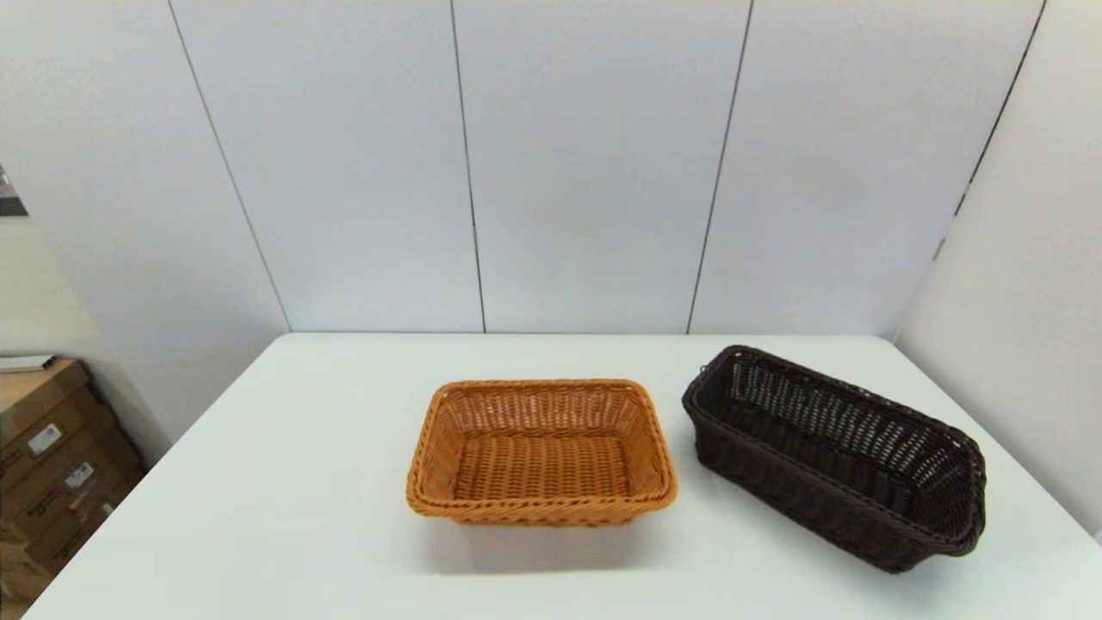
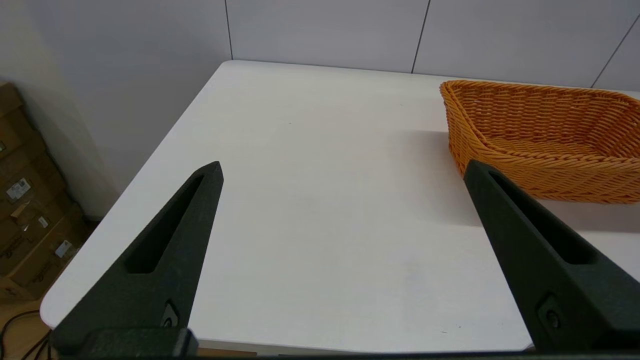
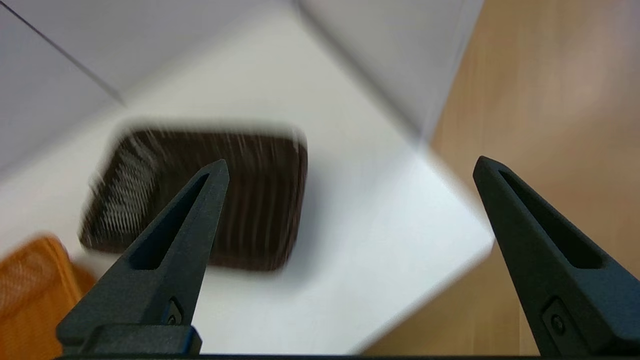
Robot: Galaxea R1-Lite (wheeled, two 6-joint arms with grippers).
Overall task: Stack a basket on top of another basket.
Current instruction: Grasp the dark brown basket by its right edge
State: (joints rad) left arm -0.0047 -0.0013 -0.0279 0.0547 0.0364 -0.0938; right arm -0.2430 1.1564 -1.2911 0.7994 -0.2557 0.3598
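Observation:
The dark brown basket (image 1: pixel 835 456) rests on the table at the right, set at an angle. The orange-tan basket (image 1: pixel 541 452) stands at the table's middle, a small gap between the two. Neither arm shows in the head view. My left gripper (image 2: pixel 342 167) hangs open above the table's near left part, the orange-tan basket (image 2: pixel 545 137) off to its right side. My right gripper (image 3: pixel 350 165) is open, high above the table's near right corner, with the dark brown basket (image 3: pixel 200 197) below and beyond it and an edge of the orange-tan basket (image 3: pixel 30 285) showing.
The white table (image 1: pixel 301 482) meets grey wall panels at the back and a wall at the right. Cardboard boxes (image 1: pixel 52 456) are stacked on the floor left of the table. Wooden floor (image 3: pixel 540 100) lies past the table's right corner.

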